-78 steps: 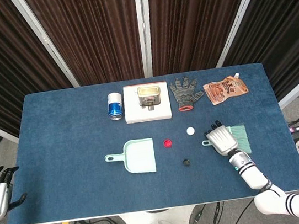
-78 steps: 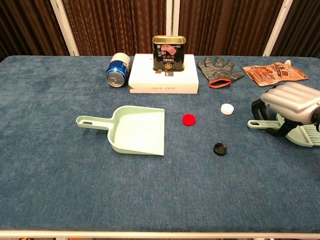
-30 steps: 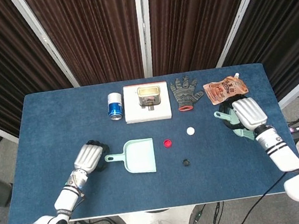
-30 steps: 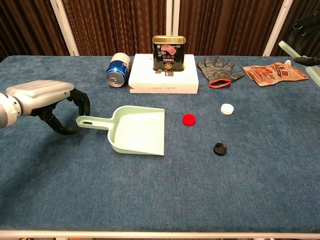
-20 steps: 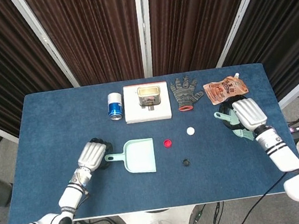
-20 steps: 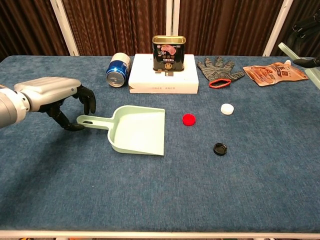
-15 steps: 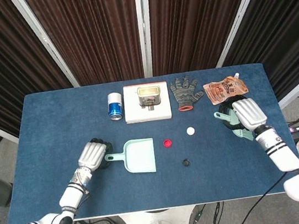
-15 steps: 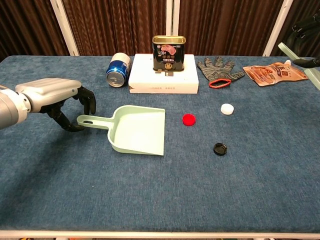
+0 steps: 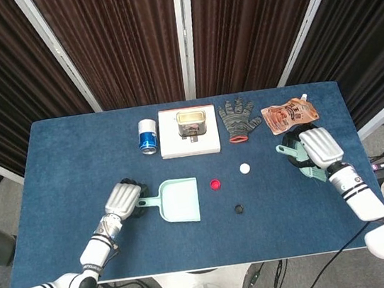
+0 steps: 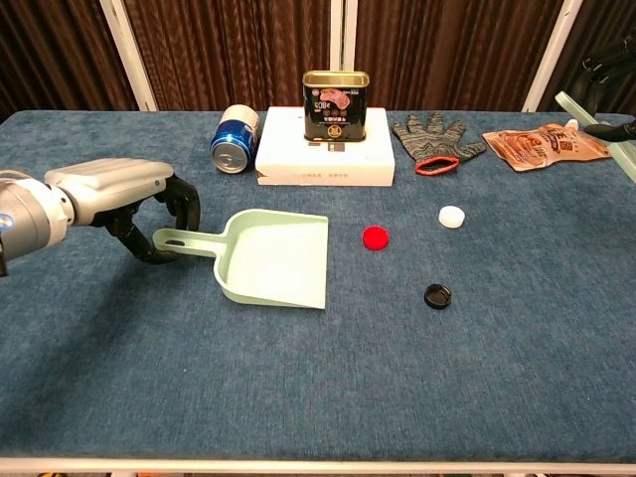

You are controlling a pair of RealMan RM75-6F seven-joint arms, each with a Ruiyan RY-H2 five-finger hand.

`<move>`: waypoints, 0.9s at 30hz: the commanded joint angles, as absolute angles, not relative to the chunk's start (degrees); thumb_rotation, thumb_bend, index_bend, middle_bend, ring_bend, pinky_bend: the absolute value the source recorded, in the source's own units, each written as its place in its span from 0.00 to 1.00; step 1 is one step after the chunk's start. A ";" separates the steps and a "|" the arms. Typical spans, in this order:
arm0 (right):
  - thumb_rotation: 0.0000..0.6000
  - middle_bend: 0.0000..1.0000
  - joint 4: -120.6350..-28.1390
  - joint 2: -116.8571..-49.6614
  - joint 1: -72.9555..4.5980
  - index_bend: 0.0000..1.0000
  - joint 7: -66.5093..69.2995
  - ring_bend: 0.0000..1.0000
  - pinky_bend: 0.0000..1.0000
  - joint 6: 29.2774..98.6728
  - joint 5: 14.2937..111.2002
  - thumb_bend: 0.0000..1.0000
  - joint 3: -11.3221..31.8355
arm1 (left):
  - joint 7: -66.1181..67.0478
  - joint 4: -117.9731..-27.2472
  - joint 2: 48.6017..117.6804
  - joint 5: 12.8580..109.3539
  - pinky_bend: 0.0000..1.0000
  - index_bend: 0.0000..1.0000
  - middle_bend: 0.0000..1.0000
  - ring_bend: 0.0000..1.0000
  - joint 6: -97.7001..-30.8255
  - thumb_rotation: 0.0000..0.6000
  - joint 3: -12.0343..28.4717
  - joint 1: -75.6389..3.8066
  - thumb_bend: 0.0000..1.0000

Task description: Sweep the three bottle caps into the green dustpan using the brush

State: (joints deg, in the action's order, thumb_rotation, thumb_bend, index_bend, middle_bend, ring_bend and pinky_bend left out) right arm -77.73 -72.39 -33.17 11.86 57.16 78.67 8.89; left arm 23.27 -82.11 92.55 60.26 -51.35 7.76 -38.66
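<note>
The green dustpan [image 9: 179, 201] [image 10: 274, 260] lies left of centre with its mouth facing right. My left hand [image 9: 125, 196] [image 10: 117, 188] hovers over the handle end, fingers curled around it with gaps showing. A red cap [image 9: 215, 183] [image 10: 375, 238], a white cap [image 9: 244, 168] [image 10: 452, 216] and a black cap [image 9: 239, 209] [image 10: 437, 294] sit right of the pan. My right hand [image 9: 319, 147] [image 10: 608, 63] holds the green brush [image 9: 284, 148] [image 10: 572, 102] lifted above the table's right side, partly cut off in the chest view.
Along the back stand a blue can [image 9: 148, 135], a white box [image 9: 190, 144] bearing a tin [image 9: 190, 122], a grey glove [image 9: 239, 117] and an orange pouch [image 9: 288, 114]. The blue table [image 9: 59, 163] ends just behind them.
My left hand came in from off the table and closed in on the dustpan handle. My right hand lifted the brush off the table and carried it back and right.
</note>
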 commanded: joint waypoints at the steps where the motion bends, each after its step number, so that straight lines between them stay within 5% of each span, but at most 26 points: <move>1: 1.00 0.63 -77.59 -72.48 -33.14 0.69 11.94 0.30 0.24 57.02 78.67 0.42 8.73 | 23.28 -81.76 93.09 60.48 0.25 0.47 0.48 0.34 -52.29 1.00 7.67 -38.62 0.30; 13: 1.00 0.63 -73.65 -76.61 -37.61 0.70 15.97 0.30 0.25 51.74 82.16 0.46 7.73 | 23.89 -83.70 90.15 61.22 0.26 0.51 0.52 0.35 -50.78 1.00 6.53 -39.86 0.34; 27: 1.00 0.64 -51.23 -90.56 -46.48 0.75 36.63 0.30 0.25 53.58 95.60 0.54 2.77 | 22.81 -86.73 84.89 56.44 0.26 0.51 0.52 0.35 -45.66 1.00 6.93 -42.68 0.34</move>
